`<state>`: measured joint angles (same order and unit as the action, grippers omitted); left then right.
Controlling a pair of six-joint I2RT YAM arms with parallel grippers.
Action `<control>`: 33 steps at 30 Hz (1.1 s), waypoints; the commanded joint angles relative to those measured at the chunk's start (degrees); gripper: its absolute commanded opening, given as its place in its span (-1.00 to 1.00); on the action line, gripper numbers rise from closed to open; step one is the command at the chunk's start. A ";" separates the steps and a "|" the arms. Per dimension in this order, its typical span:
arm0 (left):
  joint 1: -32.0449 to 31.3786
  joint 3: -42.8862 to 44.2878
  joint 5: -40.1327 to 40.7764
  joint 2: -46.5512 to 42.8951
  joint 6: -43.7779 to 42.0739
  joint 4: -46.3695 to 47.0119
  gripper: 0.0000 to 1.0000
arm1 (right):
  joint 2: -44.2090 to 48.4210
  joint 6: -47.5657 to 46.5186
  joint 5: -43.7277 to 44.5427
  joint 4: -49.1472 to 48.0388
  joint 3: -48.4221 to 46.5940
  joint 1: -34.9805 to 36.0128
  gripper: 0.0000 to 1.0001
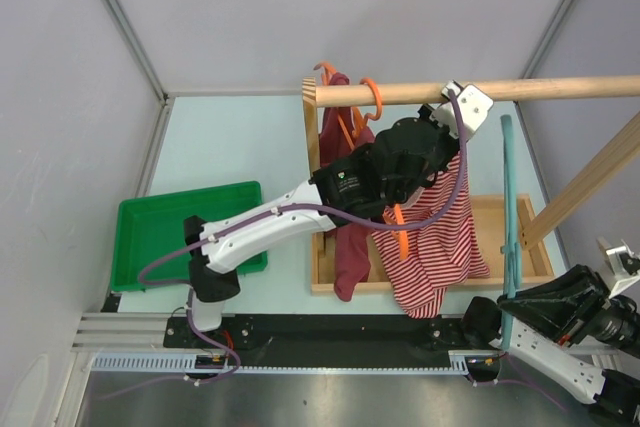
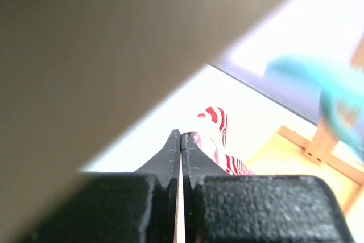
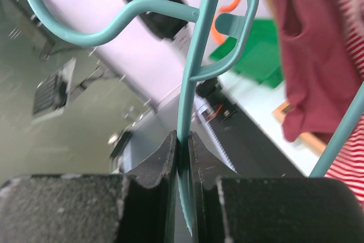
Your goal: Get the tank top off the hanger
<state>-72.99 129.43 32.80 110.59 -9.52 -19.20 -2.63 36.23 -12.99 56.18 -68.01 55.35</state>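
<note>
Since your right gripper (image 3: 182, 136) is clamped on the teal hanger (image 3: 196, 55), hold it steady. Your left gripper (image 2: 181, 136) is fully closed at the striped tank top (image 1: 445, 247) hanging below the rod (image 1: 560, 89); whether it pinches cloth is unclear. Draw the fabric off slowly.

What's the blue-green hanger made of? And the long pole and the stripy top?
The teal hanger looks like smooth, slightly shiny plastic: even colour, rounded moulded bars. The pole looks like bare wood, pale brown and matte. The striped tank top seems soft fabric; it droops in folds.
</note>
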 commanded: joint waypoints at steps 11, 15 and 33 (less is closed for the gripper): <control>-1.89 -6.38 -10.91 -10.03 4.24 -1.01 -1.00 | -1.14 -7.13 23.89 -13.37 5.87 2.56 -1.00; -2.77 -8.13 -13.45 -11.53 5.47 -1.37 -1.00 | -2.64 -8.19 27.75 -16.98 5.61 4.41 -1.00; -4.70 -12.00 -13.90 -13.64 6.62 -1.19 -1.00 | -16.35 0.23 50.68 -25.16 -3.36 8.28 -1.00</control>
<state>-77.12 118.02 19.27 100.31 -3.95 -21.91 -18.09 33.67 27.73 36.60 -69.45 62.52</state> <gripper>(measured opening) 0.004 0.137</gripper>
